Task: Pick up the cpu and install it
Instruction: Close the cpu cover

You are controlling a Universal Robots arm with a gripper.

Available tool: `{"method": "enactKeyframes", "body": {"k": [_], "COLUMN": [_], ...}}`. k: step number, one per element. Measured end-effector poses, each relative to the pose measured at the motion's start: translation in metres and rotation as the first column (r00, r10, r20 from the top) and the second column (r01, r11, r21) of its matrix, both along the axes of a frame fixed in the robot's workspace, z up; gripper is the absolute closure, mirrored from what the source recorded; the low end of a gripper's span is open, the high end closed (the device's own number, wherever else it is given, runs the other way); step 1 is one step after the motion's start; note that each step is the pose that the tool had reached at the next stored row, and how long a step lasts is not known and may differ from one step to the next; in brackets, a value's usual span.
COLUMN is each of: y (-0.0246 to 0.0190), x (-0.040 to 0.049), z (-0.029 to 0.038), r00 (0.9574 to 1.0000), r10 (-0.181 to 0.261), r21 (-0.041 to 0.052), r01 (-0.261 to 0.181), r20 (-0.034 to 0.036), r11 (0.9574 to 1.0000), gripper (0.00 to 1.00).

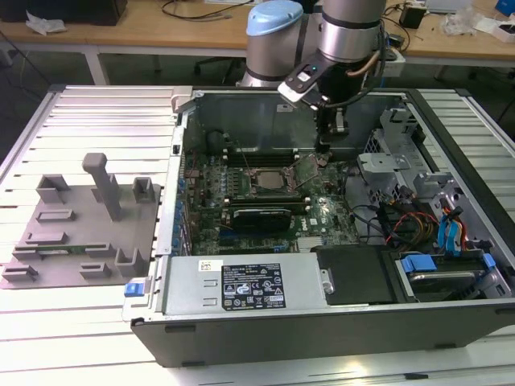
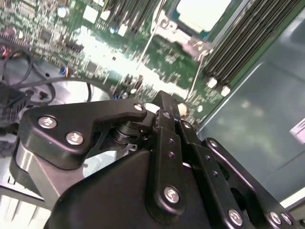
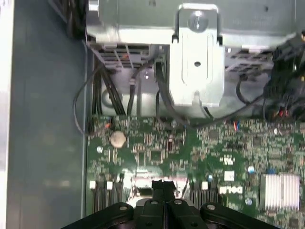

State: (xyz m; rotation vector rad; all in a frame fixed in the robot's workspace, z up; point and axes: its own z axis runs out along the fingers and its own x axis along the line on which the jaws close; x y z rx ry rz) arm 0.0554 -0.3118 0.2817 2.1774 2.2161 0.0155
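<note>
Cpu (image 2: pixel 202 12) sits in its socket (image 2: pixel 163 23) on the board (image 3: pixel 209 152). I see my gripper (image 3: pixel 163 183) just beside it, fingers (image 3: pixel 156 187) pressed together.

Pale silver-grey square cpu (image 2: pixel 202 12) cut off by the frame edge in the second wrist view, glare-washed. Green motherboard (image 2: pixel 95 52) near it blurred, components unreadable. Black gripper (image 3: pixel 163 185) body cropped in both wrist views. Dark computer case (image 1: pixel 241 330) runs off the exterior view's right.
</note>
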Motion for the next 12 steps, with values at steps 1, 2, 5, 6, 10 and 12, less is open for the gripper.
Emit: {"method": "enactKeyframes", "body": {"k": [1,2,5,6,10,12], "y": [0.0000,0.0000,0.0001,0.0000,0.0000,0.0000], "x": [0.0076,0.0127,0.0150,0.0151,0.0152,0.0153], "z": [0.0000,0.0000,0.0000,0.0000,-0.0031,-0.0127], "r00": [1.0000,1.0000,1.0000,1.0000,1.0000,1.0000], "r10": [0.000,0.000,0.000,0.000,0.000,0.000], "r21": [0.0000,0.0000,0.0001,0.0000,0.0000,0.0000], "r01": [0.000,0.000,0.000,0.000,0.000,0.000], "r20": [-0.0003,-0.0005,-0.0005,-0.0005,-0.0006,-0.0010], "r11": [1.0000,1.0000,1.0000,1.0000,1.0000,1.0000], "gripper": [0.89,0.89,0.89,0.89,0.89,0.89]}}
